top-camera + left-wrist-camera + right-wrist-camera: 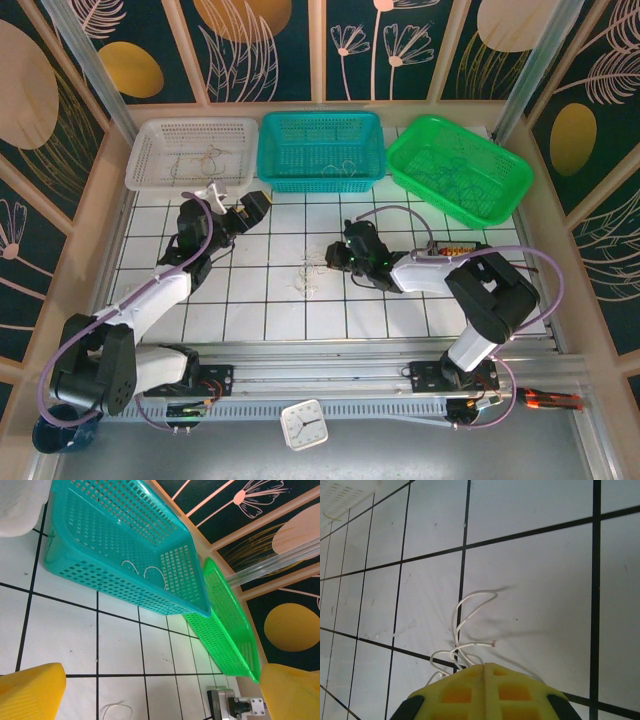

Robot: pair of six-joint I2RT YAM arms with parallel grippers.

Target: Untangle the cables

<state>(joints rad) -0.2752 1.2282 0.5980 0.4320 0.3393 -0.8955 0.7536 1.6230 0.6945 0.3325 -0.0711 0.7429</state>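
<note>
R wrist: cables' (465,630) lower ends hid behind shut R jaws. Top view, mid-surface: strands too small to sort by colour. L wrist: wire loop (116,711) cut by btm edge; white basket (20,505) cropped, blurred.

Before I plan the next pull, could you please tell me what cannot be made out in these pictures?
Top view: the cables are too small to count strands or crossings.
Right wrist view: their near ends are hidden behind the right fingers.
Left wrist view: a white loop is cut off by the bottom edge.
Top view: wires in the green basket are too fine against its mesh to tell apart.
</note>
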